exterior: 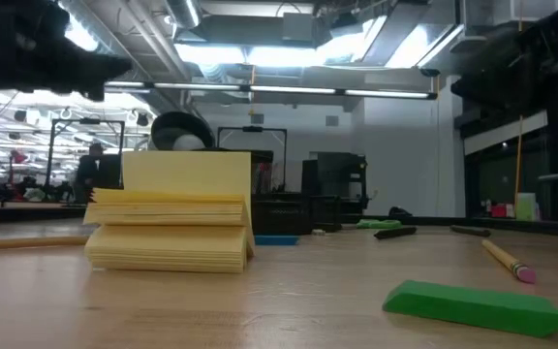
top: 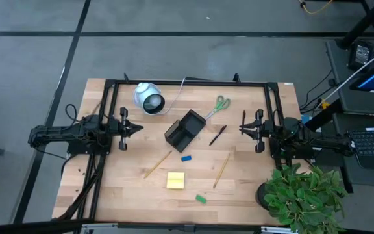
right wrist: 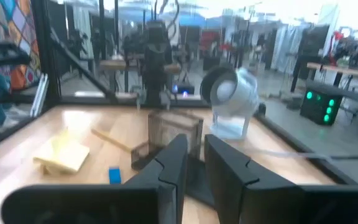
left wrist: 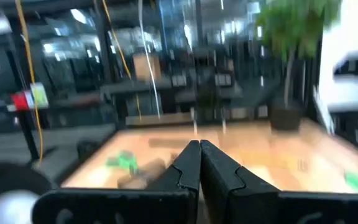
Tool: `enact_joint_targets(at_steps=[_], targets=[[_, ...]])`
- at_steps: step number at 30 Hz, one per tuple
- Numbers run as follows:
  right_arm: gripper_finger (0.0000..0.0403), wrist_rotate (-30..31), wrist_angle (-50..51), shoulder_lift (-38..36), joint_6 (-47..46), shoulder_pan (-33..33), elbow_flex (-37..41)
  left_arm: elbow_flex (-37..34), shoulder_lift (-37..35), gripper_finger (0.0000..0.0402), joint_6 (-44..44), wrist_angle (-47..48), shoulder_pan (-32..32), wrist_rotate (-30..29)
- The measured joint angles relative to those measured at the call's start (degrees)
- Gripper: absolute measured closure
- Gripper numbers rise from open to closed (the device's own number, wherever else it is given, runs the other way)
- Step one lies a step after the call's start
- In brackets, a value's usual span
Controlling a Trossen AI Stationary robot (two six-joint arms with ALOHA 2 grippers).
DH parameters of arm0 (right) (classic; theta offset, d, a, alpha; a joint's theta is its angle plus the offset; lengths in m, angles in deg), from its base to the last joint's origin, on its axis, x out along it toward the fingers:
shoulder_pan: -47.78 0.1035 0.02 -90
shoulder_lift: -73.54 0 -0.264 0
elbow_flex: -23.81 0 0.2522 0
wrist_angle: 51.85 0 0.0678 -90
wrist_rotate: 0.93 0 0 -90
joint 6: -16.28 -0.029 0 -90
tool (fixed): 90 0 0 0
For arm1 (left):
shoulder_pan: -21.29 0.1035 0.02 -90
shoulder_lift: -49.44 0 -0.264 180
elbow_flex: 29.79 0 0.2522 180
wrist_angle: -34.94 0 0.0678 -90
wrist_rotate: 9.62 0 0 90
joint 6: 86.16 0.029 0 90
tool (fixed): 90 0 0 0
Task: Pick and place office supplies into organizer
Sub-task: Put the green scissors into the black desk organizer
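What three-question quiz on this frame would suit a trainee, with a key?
1. True or false: the organizer already holds the scissors.
2. Which lies nearest the table's front edge: A yellow sticky-note pad, B green block, C blue block?
3. How do the left gripper's fingers stand?

Key: 1 false, the scissors lie on the table beside it. 2 B. 3 shut, holding nothing. The right gripper waits slightly open at its side.

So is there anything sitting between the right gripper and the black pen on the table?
Nothing visible does. In the high view the right gripper hangs just right of the black pen, with only bare table between them. The green-handled scissors lie farther back, off that line, and the organizer sits beyond the pen.
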Motion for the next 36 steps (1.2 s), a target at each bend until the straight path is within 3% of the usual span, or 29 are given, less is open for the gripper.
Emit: enact_joint_targets(at_steps=[5, 22, 27, 32, 36], targets=[[0.0340, 0.00, -4.02, 0.00, -0.02, 0.02, -0.01, 0.00, 0.00, 0.0398, -2.64, -6.90, -0.01, 0.02], [0.0340, -0.02, -4.80, 0.00, -4.53, 0.04, -0.02, 0.00, 0.00, 0.0398, -11.04, -6.67, -0.02, 0.04], [0.0340, -0.19, -3.47, 0.04, -4.78, 0.08, -0.01, 0.00, 0.00, 0.0398, -6.72, -2.22, -0.02, -0.33], [0.0341, -2.01, -0.38, 0.17, -7.77, 0.20, -0.01, 0.00, 0.00, 0.0398, 2.95, -1.05, -0.02, -9.93], [0.0341, -2.01, 1.23, 0.17, -7.98, 0.20, -0.02, 0.00, -0.01, 0.0398, 2.50, -1.17, 0.02, -13.53]])
